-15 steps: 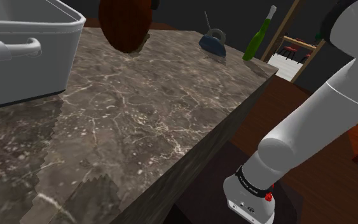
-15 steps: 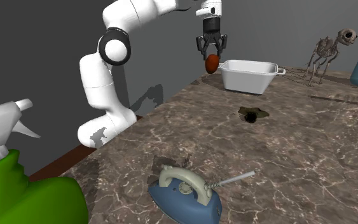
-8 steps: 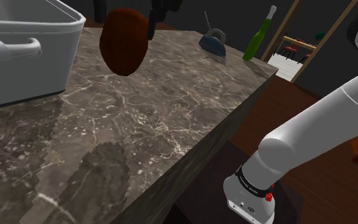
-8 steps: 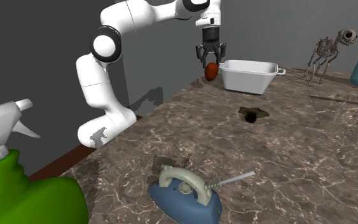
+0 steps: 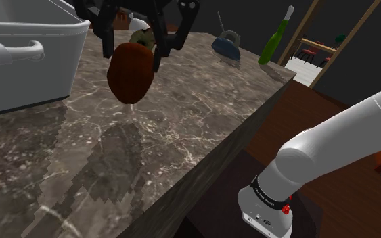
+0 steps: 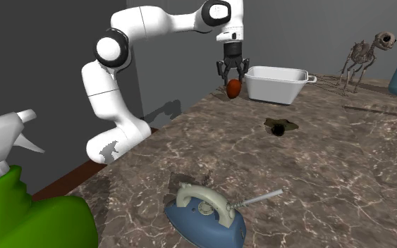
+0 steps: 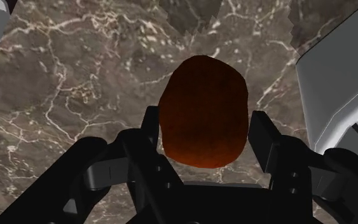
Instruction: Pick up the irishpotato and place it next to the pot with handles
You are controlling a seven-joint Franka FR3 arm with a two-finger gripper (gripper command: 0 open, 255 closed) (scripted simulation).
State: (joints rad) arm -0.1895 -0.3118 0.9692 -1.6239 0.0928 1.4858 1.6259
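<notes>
My claw (image 6: 233, 76) grips the reddish-brown potato (image 6: 234, 88) above the marble counter (image 6: 331, 162), upper centre of the second exterior view, just beside the white pot with handles (image 6: 278, 86). In the shoulder view's upper left, the potato hangs clear of the stone, with my fingers pinching its upper part. I judge it firm, rounded and fairly light. Its curved skin could slip, so the hold belongs across the widest middle, squeezed evenly, not at the tapering end.
</notes>
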